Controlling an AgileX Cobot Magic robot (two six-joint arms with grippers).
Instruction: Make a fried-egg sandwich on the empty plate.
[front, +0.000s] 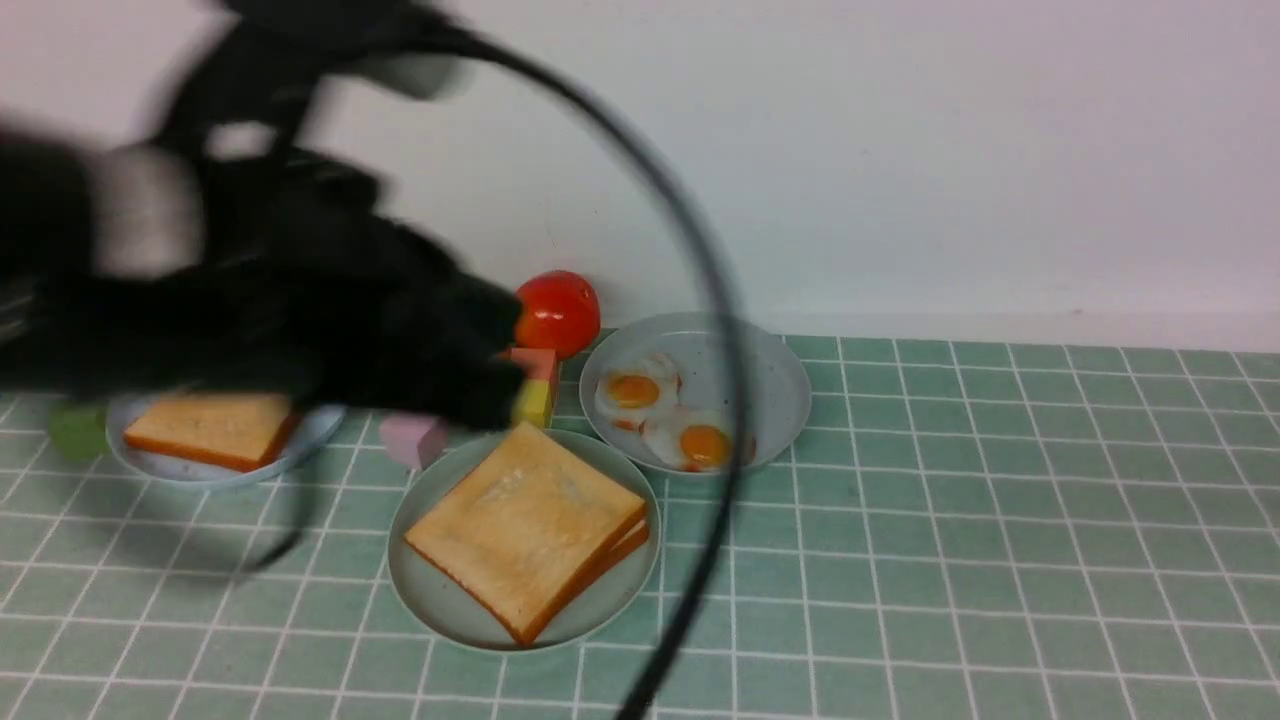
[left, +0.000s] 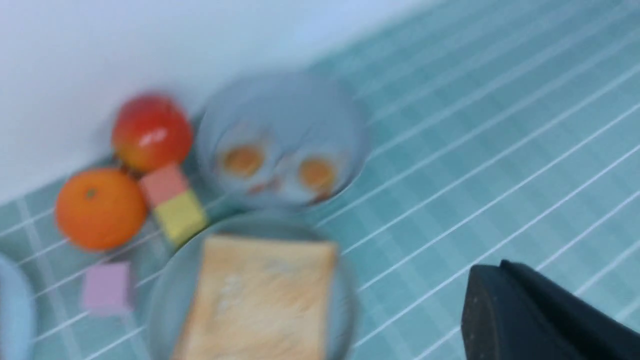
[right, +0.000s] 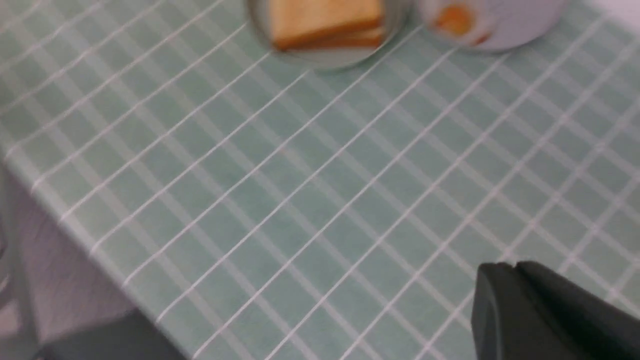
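Observation:
Two toast slices (front: 525, 525) lie stacked on the mint-green plate (front: 420, 590) in the middle of the table; no egg shows between them. Two fried eggs (front: 632, 390) (front: 703, 443) lie on a blue-grey plate (front: 770, 370) behind it. My left gripper (front: 470, 390) is a blurred black mass hovering high on the near left side of the stack; in the left wrist view (left: 499, 265) its jaws are together and empty, with the stack (left: 260, 300) ahead. My right gripper (right: 515, 266) is shut and empty over bare cloth, far from the stack (right: 325, 20); it does not show in the front view.
A single toast (front: 210, 428) lies on a blue-grey plate (front: 310, 430) at the left. An apple (front: 557, 312), an orange (left: 100, 207) and pink (front: 535, 362), yellow (front: 533, 402), lilac (front: 412, 438) and green (front: 77, 430) blocks stand behind. A black cable (front: 720, 350) arcs across. The table edge (right: 75, 235) shows.

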